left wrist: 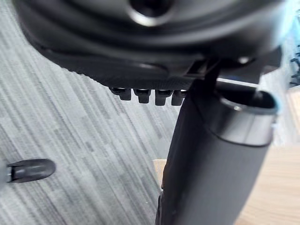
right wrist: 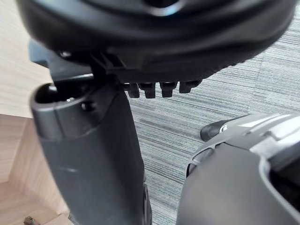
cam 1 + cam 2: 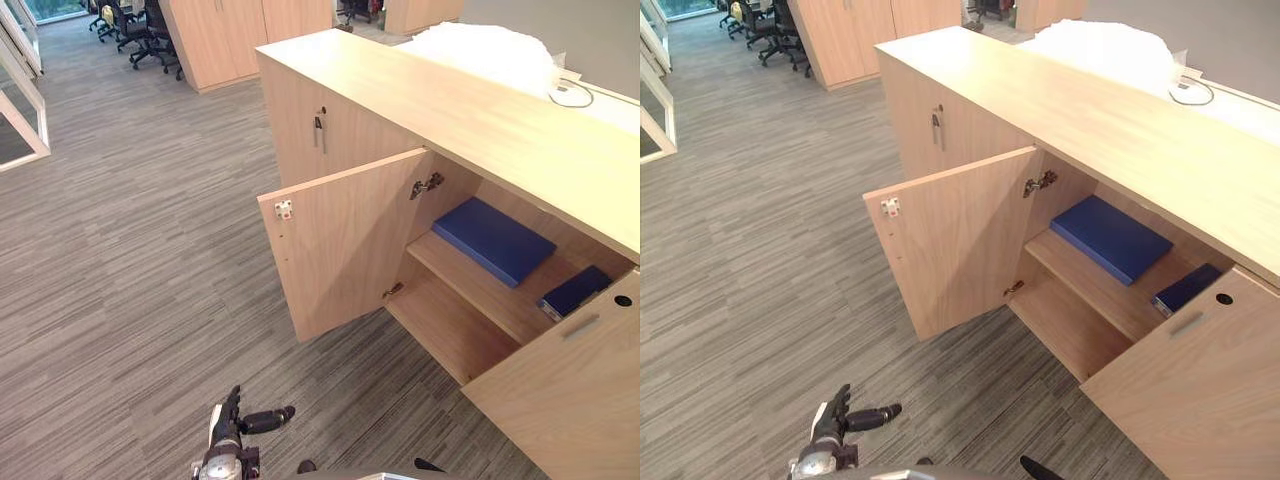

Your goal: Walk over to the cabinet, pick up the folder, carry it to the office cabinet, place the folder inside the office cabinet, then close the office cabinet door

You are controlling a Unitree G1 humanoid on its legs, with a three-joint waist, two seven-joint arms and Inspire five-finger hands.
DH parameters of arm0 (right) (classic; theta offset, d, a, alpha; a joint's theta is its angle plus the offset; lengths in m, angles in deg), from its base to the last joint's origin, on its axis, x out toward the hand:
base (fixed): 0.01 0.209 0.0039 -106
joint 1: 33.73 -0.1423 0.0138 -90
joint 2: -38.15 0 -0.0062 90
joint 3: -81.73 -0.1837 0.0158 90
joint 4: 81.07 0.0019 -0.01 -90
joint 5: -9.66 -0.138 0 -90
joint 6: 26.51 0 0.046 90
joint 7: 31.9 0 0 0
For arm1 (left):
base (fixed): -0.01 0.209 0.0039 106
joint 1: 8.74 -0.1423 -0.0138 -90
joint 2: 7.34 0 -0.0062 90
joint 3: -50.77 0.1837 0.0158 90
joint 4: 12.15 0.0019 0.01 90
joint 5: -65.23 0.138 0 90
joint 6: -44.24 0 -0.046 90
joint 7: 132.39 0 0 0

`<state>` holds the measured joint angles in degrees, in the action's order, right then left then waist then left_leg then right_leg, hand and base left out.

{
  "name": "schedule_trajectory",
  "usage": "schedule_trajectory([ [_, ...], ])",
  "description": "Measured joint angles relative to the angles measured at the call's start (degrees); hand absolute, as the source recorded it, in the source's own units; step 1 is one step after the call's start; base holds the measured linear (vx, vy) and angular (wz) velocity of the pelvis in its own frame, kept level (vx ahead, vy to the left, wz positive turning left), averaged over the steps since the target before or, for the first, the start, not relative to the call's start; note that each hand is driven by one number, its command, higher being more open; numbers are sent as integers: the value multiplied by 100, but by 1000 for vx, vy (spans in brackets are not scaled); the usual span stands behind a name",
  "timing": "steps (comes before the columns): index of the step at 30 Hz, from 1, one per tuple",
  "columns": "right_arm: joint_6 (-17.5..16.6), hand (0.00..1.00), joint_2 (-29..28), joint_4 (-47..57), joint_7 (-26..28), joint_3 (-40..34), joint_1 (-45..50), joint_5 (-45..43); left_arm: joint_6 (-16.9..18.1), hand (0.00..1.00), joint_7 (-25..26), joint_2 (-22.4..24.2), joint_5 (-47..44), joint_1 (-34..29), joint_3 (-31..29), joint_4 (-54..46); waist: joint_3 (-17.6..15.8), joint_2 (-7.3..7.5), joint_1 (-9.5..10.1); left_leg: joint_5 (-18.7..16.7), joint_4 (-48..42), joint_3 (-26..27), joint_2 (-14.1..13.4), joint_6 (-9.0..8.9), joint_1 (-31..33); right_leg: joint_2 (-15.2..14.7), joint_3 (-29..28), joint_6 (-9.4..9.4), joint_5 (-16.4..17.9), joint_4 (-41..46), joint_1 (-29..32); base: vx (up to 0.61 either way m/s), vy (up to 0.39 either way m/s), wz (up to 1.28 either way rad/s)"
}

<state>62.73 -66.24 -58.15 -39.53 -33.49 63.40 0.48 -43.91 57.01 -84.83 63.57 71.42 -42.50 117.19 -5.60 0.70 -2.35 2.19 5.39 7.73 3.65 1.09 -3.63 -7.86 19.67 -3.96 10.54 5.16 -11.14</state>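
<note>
bright even light; soft shadow inside open cabinet (image 3: 450,110)

Grey striped carpet (image 3: 130,250), black office chairs (image 3: 140,35) at back, crumpled white sheet (image 3: 485,55), cable loop (image 3: 572,95) beside it

My left hand (image 3: 230,428) hangs low over the grey carpet (image 3: 130,250), fingers straight, thumb spread. Ahead of me a wooden cabinet (image 3: 480,110) stands with one door wide: the left door (image 3: 340,250) swings out toward me, and the right door (image 3: 570,390) is nearest. A blue folder (image 3: 493,240) lies flat on the shelf (image 3: 470,285), with a darker book (image 3: 575,290) beside it. White wrap (image 3: 490,55) sits on the desk behind the cabinet.
</note>
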Motion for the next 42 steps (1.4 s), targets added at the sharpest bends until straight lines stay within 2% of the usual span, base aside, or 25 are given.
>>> schedule_trajectory([
  [5,27,100,76,0,19,-2,48,5,-6,100,17,80,-9,250,62,-409,58,-98,-69,36,3,115,-53,-41,-6,54,-127,-19,51,-145,-32,-39,-46,-12],
  [9,77,100,69,-9,46,-1,93,8,-66,100,70,56,-60,636,-76,-402,51,-61,-128,12,3,234,-123,-81,-85,119,-228,1,39,-209,-99,-10,-35,-15],
  [12,104,100,56,-11,121,-2,117,9,-124,100,153,-67,-249,1017,-438,-285,53,-36,-141,-42,3,420,-196,-158,-151,172,-450,37,16,-243,-82,7,-15,-35],
  [17,182,100,58,-18,222,-75,155,9,-166,100,197,-666,-522,1747,-884,332,69,-22,-169,-85,0,650,-306,-223,-179,256,-703,95,-26,-235,4,20,-15,-27],
  [22,172,100,48,-27,346,-292,150,7,-258,100,185,-1526,-659,2486,-1352,1688,76,-37,-197,-125,-3,924,-488,-285,-271,408,-979,179,-146,-235,60,-3,-28,-31],
  [25,169,100,62,-113,398,-410,154,4,-292,100,117,-2068,-800,2900,-1438,2398,71,-65,-207,-115,-32,1057,-577,-300,-287,488,-1133,222,-203,-233,116,-22,-47,-26],
  [30,85,100,80,-120,529,-531,284,-56,-347,100,-21,-2605,-797,3297,-1624,2656,74,-206,-206,-94,-32,1241,-726,-334,-318,617,-1403,281,-337,-192,236,-50,-34,-28],
  [34,-2,100,101,-119,606,-585,446,-240,-348,100,-115,-2669,-795,3746,-1583,2682,100,-288,-212,-68,-32,1241,-765,-374,-311,648,-1534,306,-368,-152,310,-77,-22,-15],
  [36,-51,100,98,-115,630,-621,509,-241,-342,100,-168,-2670,-795,3917,-1359,2682,99,-297,-227,-55,-31,1240,-769,-391,-301,650,-1557,307,-368,-131,342,-110,-15,-10],
  [41,-76,100,49,-94,657,-586,572,-453,-255,100,-461,-2670,-792,4376,-314,2678,116,-312,-283,20,-2,1228,-733,-368,-124,619,-1601,309,-366,-26,598,-137,8,-6],
  [42,-76,100,50,-87,657,-573,577,-460,-249,100,-478,-2670,-792,4396,-260,2678,115,-312,-284,25,-2,1228,-731,-367,-119,616,-1605,309,-366,-24,603,-163,28,-3],
])
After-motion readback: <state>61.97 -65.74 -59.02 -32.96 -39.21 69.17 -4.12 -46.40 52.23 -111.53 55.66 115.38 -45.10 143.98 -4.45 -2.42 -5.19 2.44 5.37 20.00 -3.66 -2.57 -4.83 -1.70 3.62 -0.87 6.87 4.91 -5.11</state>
